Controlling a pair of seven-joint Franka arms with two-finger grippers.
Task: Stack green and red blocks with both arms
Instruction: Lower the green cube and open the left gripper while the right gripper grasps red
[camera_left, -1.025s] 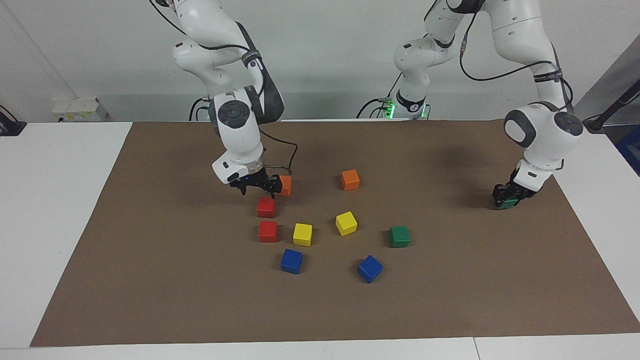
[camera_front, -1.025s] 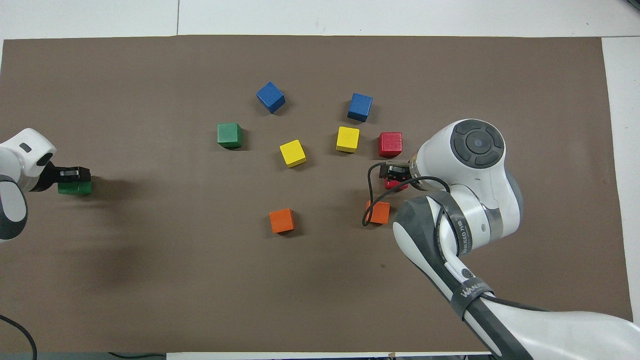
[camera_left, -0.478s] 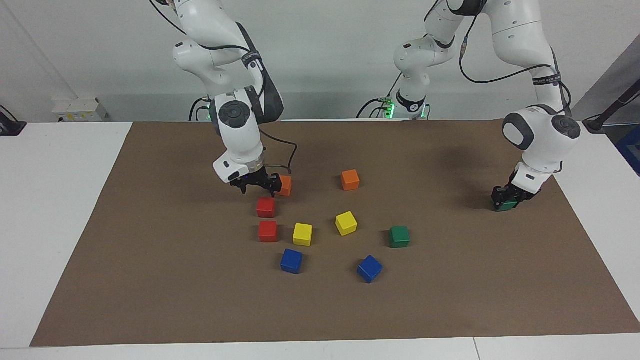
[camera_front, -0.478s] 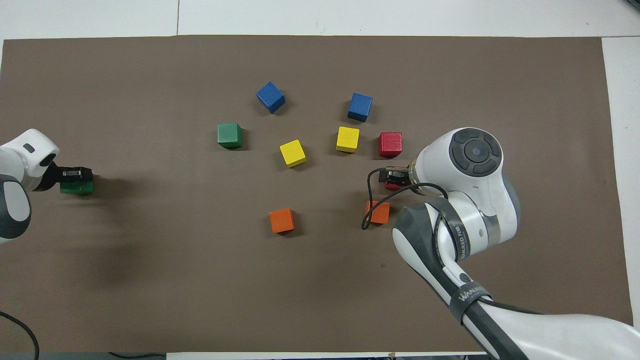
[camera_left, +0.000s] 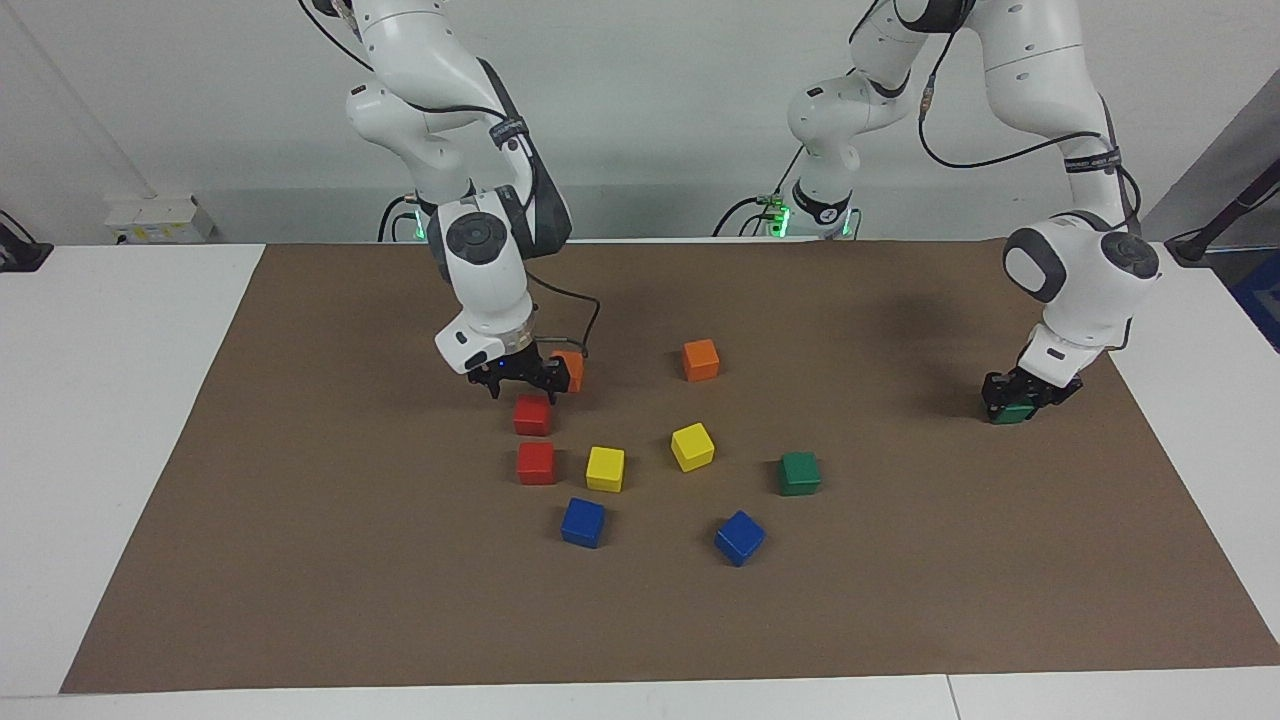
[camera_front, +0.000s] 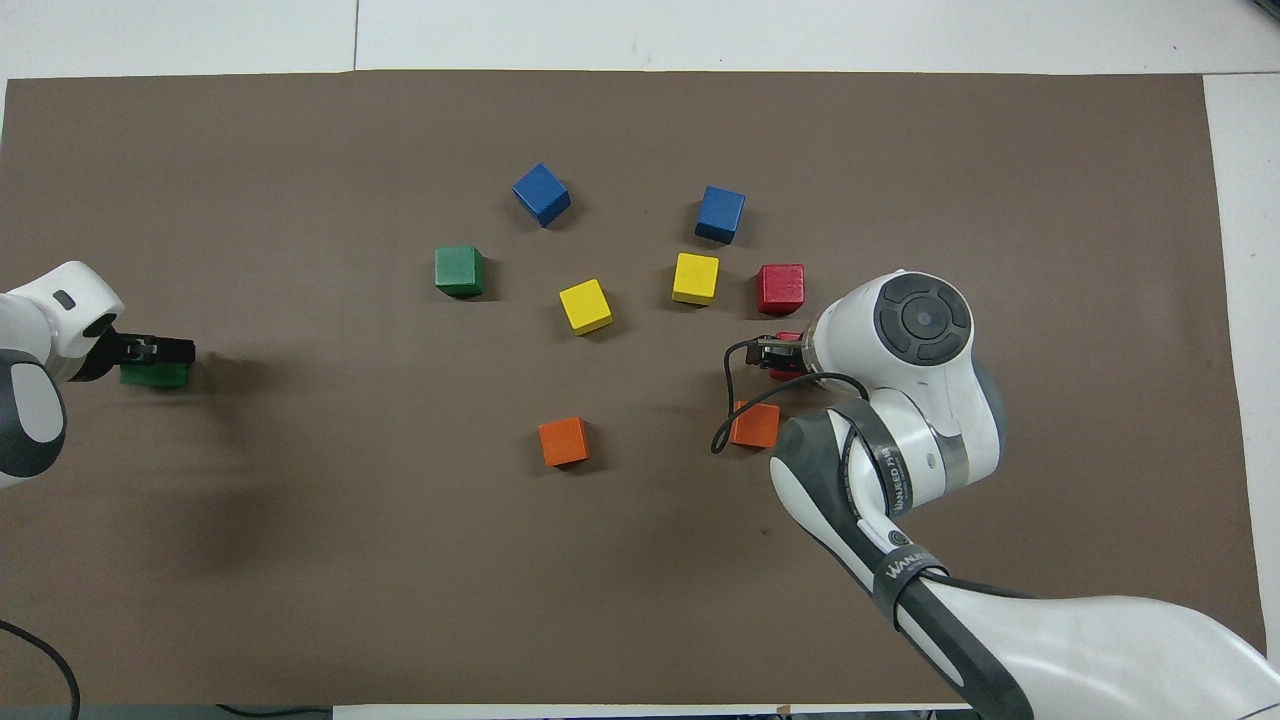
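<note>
- Got the left gripper (camera_left: 1014, 396) low at the right edge of the facing view, at the left arm's end of the brown mat (camera_left: 300, 560), sitting right on top of one green block (camera_left: 1012, 413).
- Can't tell if those fingers are pinching that block or just sitting around it. Block looks flat on the mat either way.
- Got the right gripper (camera_left: 523, 388) left of centre in the facing view, fingers spread, hovering right over a red block (camera_left: 532, 414). Can't tell if touching it.
- Second red block (camera_left: 536, 463) just below the first in that frame, on the mat, near it but not touching.
- Other green block (camera_left: 799, 473) right of centre in the facing view, on its own, well apart from both grippers.
- Nothing stacked yet: all four on the mat.
- Also seeing two yellow cubes (camera_left: 605, 469) mid-frame, two blue cubes (camera_left: 583, 522) lower down, and two orange cubes (camera_left: 700, 360) higher up, one of them tucked just beside the right gripper.
</note>
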